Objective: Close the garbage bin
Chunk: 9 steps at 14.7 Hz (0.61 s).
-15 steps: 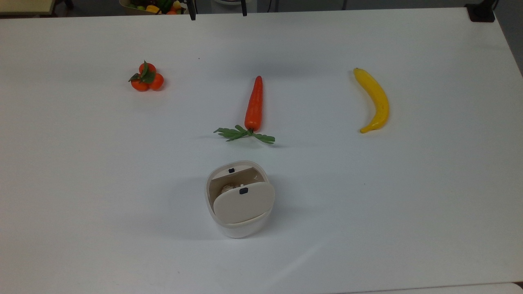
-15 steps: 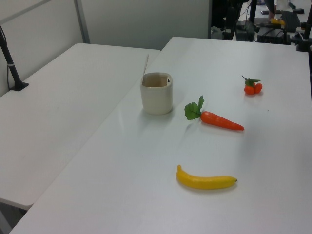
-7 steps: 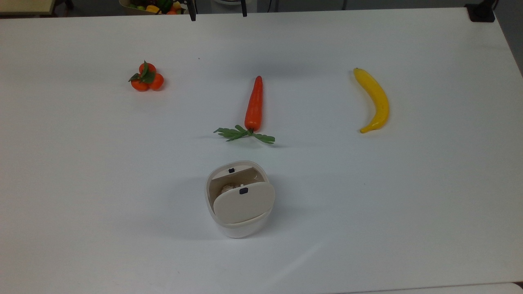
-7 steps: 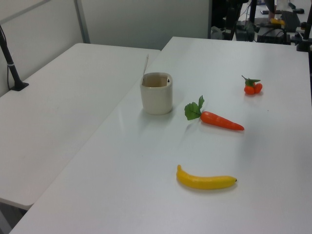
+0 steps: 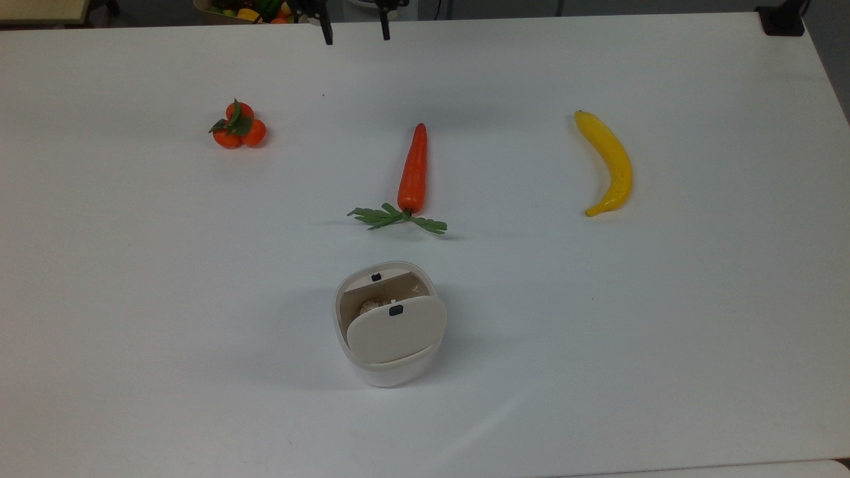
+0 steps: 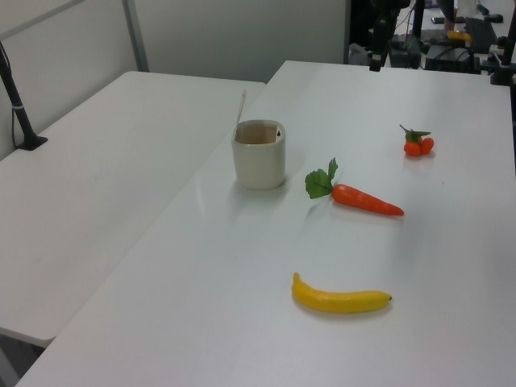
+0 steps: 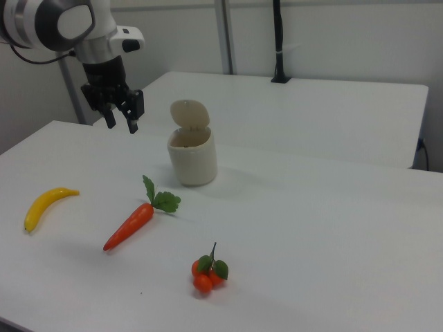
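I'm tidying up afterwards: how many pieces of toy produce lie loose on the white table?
3. The yellow banana at the top view's right, the orange carrot with green leaves in the middle, the cluster of small tomatoes at the top view's left. The open bin may hide more.

the top view's upper edge cuts off the hand (image 5: 354, 30) — leaving two dark fingers (image 5: 326, 30).

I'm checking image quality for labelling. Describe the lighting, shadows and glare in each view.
Top view: even, soft light; a faint shadow around the bin, a pale glare streak on the table below it. Left view: diffuse light, a mild sheen on the tabletop near the bin. Right view: soft shadows under the carrot and the bin.
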### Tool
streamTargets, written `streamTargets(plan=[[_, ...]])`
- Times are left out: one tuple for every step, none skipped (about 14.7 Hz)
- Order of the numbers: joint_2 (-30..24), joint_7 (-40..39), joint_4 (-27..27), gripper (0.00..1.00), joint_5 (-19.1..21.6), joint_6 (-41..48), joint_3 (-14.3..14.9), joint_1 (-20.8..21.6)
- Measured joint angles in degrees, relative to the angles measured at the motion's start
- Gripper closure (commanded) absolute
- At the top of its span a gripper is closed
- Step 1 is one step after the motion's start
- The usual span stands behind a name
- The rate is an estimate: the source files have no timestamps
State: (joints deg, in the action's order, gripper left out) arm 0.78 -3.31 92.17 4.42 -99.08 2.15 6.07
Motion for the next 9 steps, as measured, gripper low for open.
streamTargets(plan=[[0.0, 0.0, 0.0, 0.66, 0.0, -0.02, 0.0, 0.0], [0.0, -0.01, 0.0, 0.75, 0.0, -0.02, 0.0, 0.0], [0.0, -0.02, 0.0, 0.83, 0.0, -0.02, 0.0, 0.0], [0.0, -0.03, 0.0, 0.88, 0.0, -0.03, 0.0, 0.0], [0.01, -0.03, 0.0, 0.94, 0.0, -0.03, 0.0, 0.0], [0.01, -0.03, 0.0, 0.98, 0.0, -0.03, 0.0, 0.0], [0.02, -0.03, 0.01, 1.0, 0.0, -0.03, 0.0, -0.01], [0.03, -0.04, 0.01, 1.0, 0.0, -0.03, 0.0, -0.01], [0.05, -0.05, 0.01, 1.0, 0.05, -0.03, 0.0, -0.01]])
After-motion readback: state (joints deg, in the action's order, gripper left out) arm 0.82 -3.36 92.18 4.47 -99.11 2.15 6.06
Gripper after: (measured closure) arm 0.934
